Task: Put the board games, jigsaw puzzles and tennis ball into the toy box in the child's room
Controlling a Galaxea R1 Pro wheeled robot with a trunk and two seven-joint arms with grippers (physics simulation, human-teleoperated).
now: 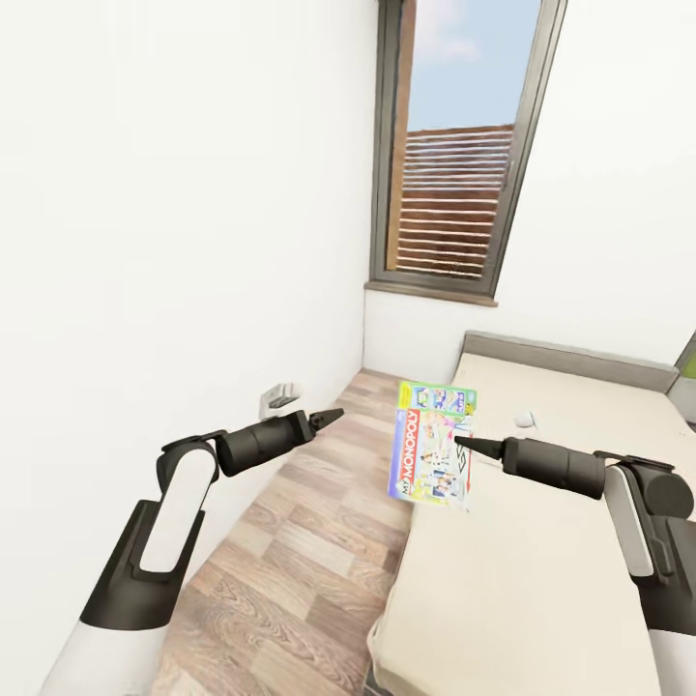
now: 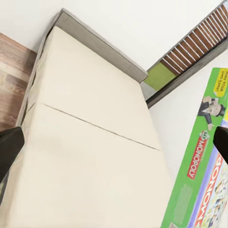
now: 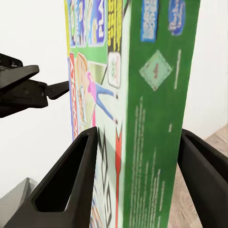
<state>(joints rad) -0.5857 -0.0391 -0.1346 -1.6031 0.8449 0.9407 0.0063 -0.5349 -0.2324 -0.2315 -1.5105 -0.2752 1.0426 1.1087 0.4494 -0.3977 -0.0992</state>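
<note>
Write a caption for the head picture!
Right claw holds a Monopoly box above the bed.

**What Things Look Made Of**

The game box (image 1: pixel 432 444) looks like smooth printed card, a little shiny, with bright green sides. The floor (image 1: pixel 290 551) is wood planks with brown and grey grain, and it looks matt. The bed (image 1: pixel 541 570) top is plain beige and soft-looking, like smooth cloth, with no shine. Its frame (image 1: pixel 570 356) is dull grey. The walls (image 1: pixel 145 213) are flat white paint, smooth and matt. The window (image 1: pixel 454 145) has a dark frame that looks like smooth metal or plastic. The right gripper (image 3: pixel 135 142) has black fingers (image 3: pixel 71 180) like matt plastic. The arms (image 1: pixel 184 503) have smooth white shells with dark parts.
</note>
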